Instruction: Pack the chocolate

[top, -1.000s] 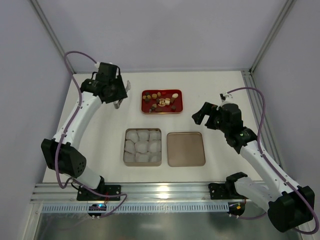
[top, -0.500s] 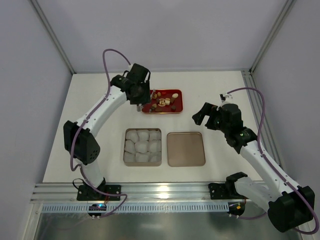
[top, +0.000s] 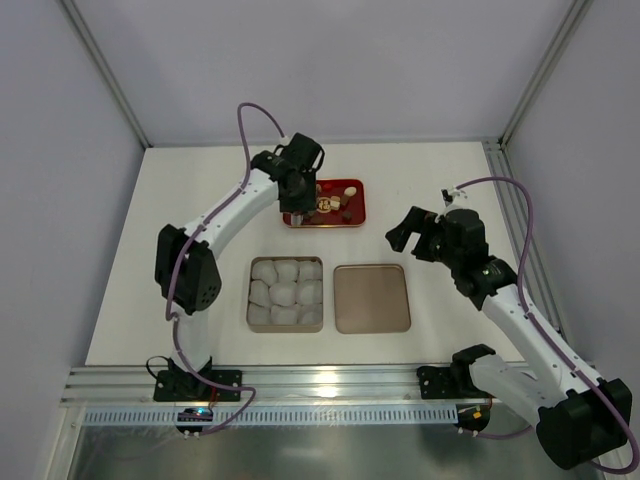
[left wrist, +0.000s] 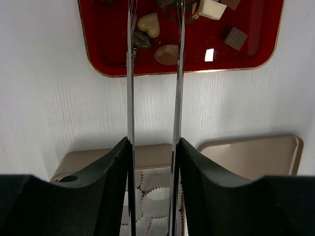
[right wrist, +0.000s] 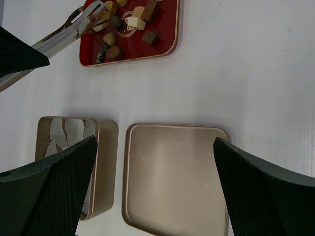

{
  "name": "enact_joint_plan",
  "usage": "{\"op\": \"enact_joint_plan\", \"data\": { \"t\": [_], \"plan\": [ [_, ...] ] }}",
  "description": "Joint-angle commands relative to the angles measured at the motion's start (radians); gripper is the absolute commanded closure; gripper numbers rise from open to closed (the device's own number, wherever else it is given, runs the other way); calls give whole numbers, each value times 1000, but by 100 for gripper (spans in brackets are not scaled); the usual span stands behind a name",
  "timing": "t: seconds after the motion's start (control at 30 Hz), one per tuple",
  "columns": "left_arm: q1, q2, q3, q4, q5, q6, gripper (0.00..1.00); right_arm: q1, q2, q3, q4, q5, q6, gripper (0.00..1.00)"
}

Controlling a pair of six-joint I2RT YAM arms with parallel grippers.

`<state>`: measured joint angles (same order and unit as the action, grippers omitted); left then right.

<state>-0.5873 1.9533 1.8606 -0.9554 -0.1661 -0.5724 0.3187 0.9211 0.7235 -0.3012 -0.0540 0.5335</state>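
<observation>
Red tray (top: 352,205) at the desk's (top: 420,180) far side holds the chocolate (left wrist: 168,54). Over it, the left tool (top: 297,197) grips long metal tongs (left wrist: 130,73), seemingly straddling pieces without pinching any; the right tool (top: 412,231) hangs spread wide near a tan lid (top: 371,297).

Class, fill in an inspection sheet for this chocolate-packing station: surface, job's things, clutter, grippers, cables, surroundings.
Surface: white table, bare around the containers.
Job's things: chocolates lie loose on the red tray; tin holds only white paper cups; its lid lies beside it.
Clutter: nothing seen.
Grippers: left gripper holds long metal tongs over the tray, tips partly apart around the sweets; right gripper open, empty, away from the tray.
Cables: purple cable loops above the left arm, another along the right.
Surroundings: grey walls, aluminium frame.
</observation>
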Motion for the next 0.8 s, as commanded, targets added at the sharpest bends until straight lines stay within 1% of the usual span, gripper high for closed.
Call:
{"op": "enact_joint_plan", "data": {
  "t": [0.0, 0.57, 0.77],
  "plan": [
    [-12, 10, 38, 23, -26, -23, 57, -1, -14, 7, 13, 13, 2, 0],
    [-26, 87, 69, 41, -38, -41, 58, -1, -14, -15, 22, 17, -9, 0],
    [-28, 99, 74, 47, -36, -50, 61, -1, -24, -24, 19, 20, -13, 0]
  ]
}}
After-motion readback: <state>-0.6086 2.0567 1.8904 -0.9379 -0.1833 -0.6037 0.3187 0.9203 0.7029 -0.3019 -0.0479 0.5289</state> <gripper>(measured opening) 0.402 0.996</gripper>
